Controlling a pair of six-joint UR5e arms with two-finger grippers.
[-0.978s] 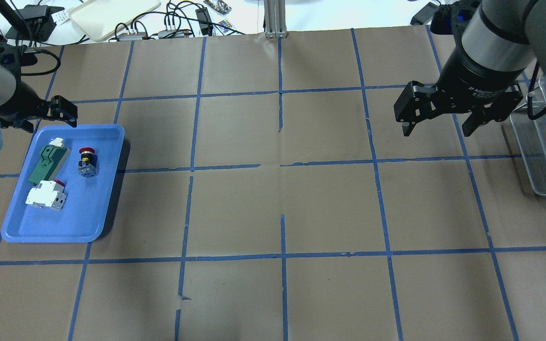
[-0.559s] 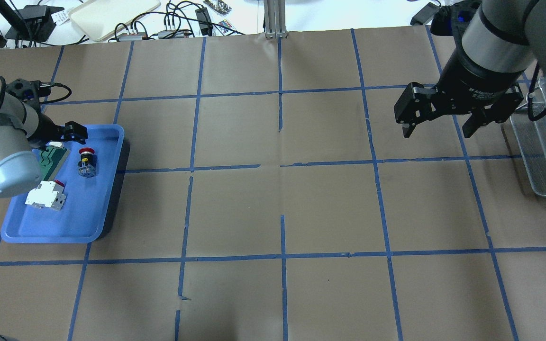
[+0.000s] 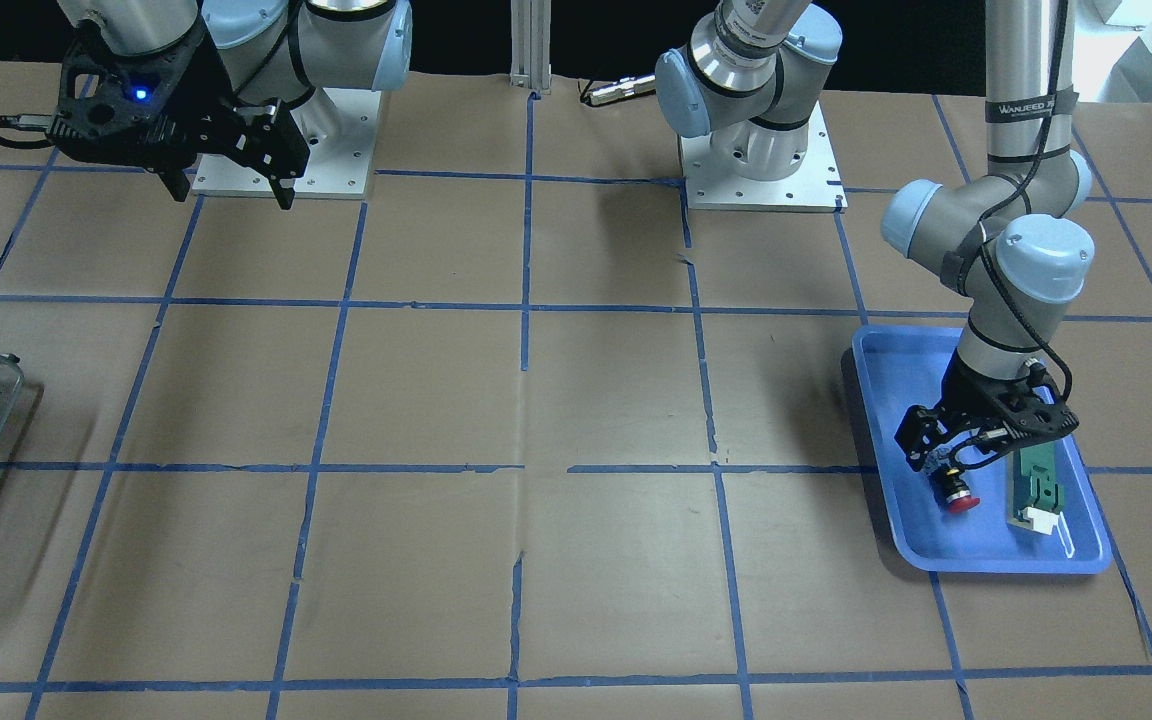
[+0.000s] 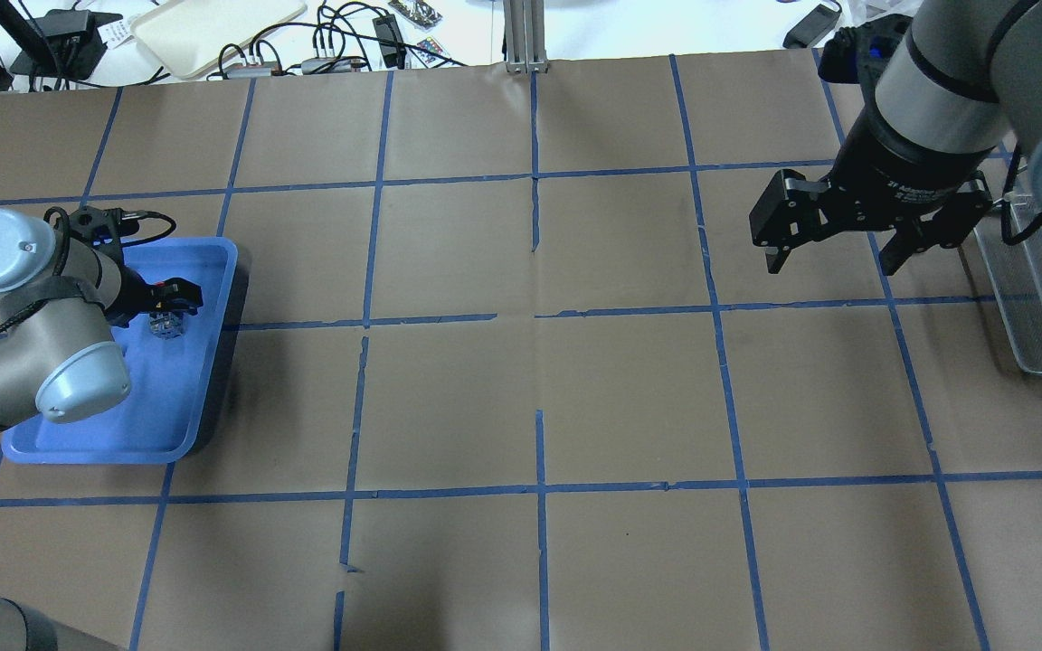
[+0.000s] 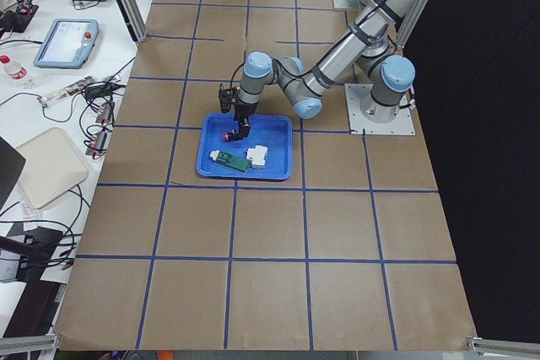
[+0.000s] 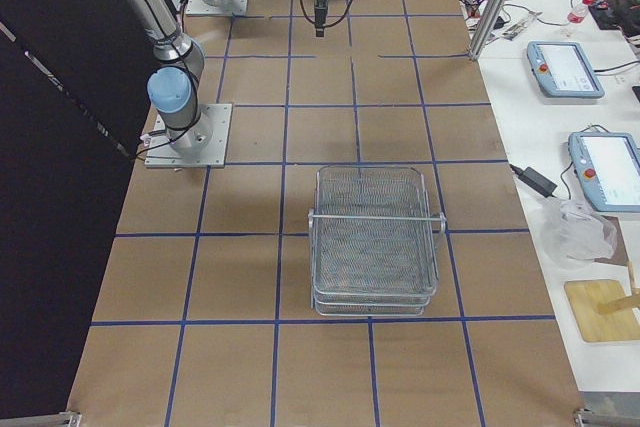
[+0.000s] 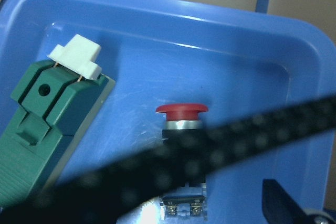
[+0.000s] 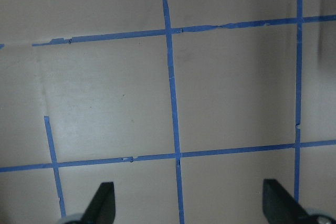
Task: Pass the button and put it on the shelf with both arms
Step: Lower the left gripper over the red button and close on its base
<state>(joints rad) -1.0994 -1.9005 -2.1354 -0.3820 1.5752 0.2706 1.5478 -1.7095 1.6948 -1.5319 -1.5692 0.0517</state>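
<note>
Two pincers, both spread open. The left pincer (image 3: 946, 462) hangs just above the button (image 7: 181, 111), which lies on its side in the blue tray (image 3: 886, 420) near the bench's (image 4: 539, 389) left edge. The right pincer (image 4: 831, 265) grips nothing, near the shelf (image 6: 375, 247) at the right edge.

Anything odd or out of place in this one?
Nothing spilled or damaged. The button lies on its side in the blue tray, and a blurred black band crosses the left wrist view, hiding its body.
</note>
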